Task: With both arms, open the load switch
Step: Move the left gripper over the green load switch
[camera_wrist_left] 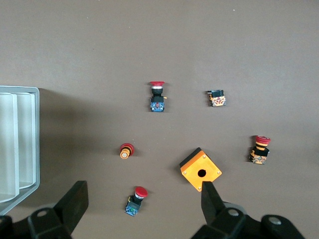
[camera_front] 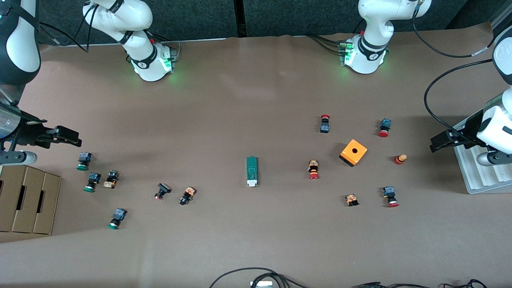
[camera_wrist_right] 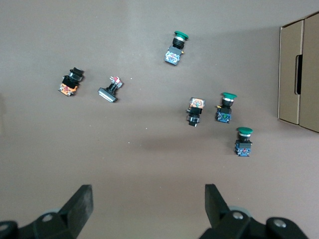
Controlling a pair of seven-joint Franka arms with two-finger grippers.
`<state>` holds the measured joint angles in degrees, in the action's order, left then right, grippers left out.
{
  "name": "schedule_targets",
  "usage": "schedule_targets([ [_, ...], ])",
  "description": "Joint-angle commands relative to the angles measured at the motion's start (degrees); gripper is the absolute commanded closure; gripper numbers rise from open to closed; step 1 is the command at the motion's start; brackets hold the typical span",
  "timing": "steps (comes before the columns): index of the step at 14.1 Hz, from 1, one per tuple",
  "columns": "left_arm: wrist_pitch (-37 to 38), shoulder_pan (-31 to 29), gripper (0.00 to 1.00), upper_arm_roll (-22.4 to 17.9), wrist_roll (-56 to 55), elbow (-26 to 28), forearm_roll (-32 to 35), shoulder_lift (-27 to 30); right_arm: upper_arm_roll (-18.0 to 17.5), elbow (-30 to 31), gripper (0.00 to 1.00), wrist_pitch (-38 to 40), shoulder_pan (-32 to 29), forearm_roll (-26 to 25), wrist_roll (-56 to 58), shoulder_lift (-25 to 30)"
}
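The load switch (camera_front: 251,171), a slim green block with a white piece at its end nearer the front camera, lies alone in the middle of the table; neither wrist view shows it. My left gripper (camera_front: 439,143) hangs open at the left arm's end of the table, beside the white tray. In the left wrist view its gripper (camera_wrist_left: 143,191) holds nothing, and a red-capped push-button (camera_wrist_left: 135,200) lies on the table far below. My right gripper (camera_front: 71,137) hangs open at the right arm's end, above the green-capped buttons. The right wrist view shows this gripper (camera_wrist_right: 148,191) over the table.
An orange cube with a hole (camera_front: 353,152) and several red-capped push-buttons (camera_front: 313,169) lie toward the left arm's end. Green-capped buttons (camera_front: 84,161) and small parts (camera_front: 187,195) lie toward the right arm's end, by a cardboard box (camera_front: 28,200). A white tray (camera_front: 480,176) sits under the left arm.
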<state>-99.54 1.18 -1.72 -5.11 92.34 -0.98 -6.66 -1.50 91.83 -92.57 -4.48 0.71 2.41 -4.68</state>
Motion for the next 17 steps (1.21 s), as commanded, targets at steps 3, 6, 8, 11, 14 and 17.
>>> schedule_targets([
  [3,1.0,0.0,0.0,0.0,0.0,-1.8,-0.6,-0.8,0.2,-0.3,0.0,0.5,0.1,0.2,0.1,0.3],
  [6,1.0,0.0,0.0,0.0,0.2,-1.8,-0.6,-0.8,0.2,-0.4,0.0,0.6,0.1,0.2,0.1,0.3],
  [8,1.0,0.0,0.0,0.0,0.0,-1.9,-0.6,-0.8,0.2,-0.4,0.0,0.5,0.1,0.3,0.1,0.2],
  [11,0.9,0.0,0.0,0.0,-0.1,-1.8,-0.5,-0.8,0.1,-0.4,0.0,0.6,0.2,0.3,0.7,0.3],
  [14,1.0,0.7,0.0,0.9,-0.4,-1.9,-0.5,-0.7,0.0,-0.5,0.0,0.6,0.4,0.2,0.6,-0.1],
  [17,1.0,2.2,0.0,2.6,-5.9,-2.0,-0.5,-0.5,-0.3,-0.8,0.0,-0.2,0.5,0.3,0.6,-2.3],
])
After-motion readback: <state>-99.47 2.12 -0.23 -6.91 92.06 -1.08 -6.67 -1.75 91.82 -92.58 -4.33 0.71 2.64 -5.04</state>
